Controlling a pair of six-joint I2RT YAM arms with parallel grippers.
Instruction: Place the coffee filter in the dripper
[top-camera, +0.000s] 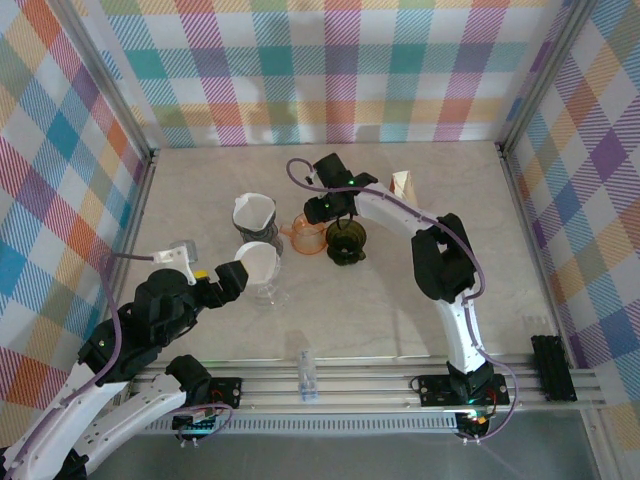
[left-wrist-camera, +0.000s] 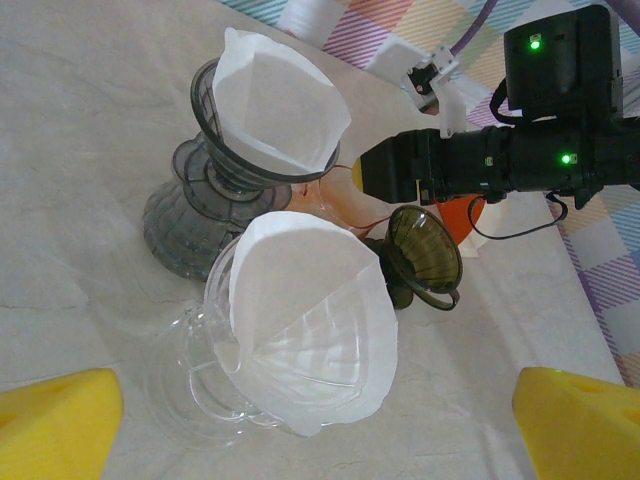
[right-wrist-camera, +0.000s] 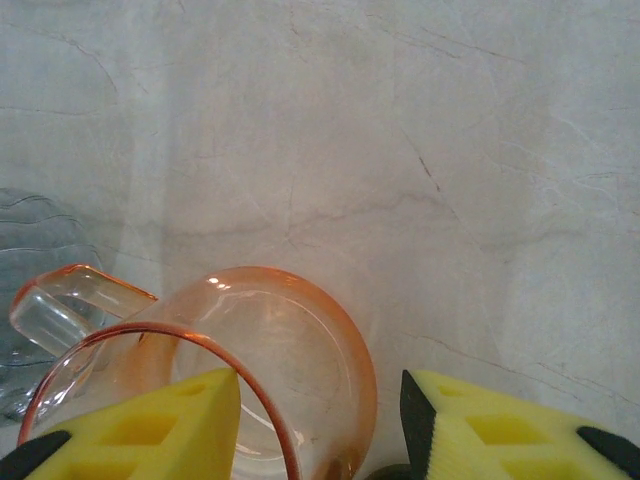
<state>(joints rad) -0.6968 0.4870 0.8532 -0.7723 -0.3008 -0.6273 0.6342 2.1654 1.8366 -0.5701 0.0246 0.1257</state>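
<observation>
Straddling the rim of the orange dripper (right-wrist-camera: 300, 335), the right end effector (right-wrist-camera: 320, 390) stands half-open.

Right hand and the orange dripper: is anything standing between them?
Nothing visible does. In the right wrist view the wall of the orange dripper sits between the fingers of the right hand, one apparently inside the cup, one outside. The dark green dripper stands close beside it, not between.

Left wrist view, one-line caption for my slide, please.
A white filter sits in the clear dripper, another in the grey dripper; the olive dripper has none.
</observation>
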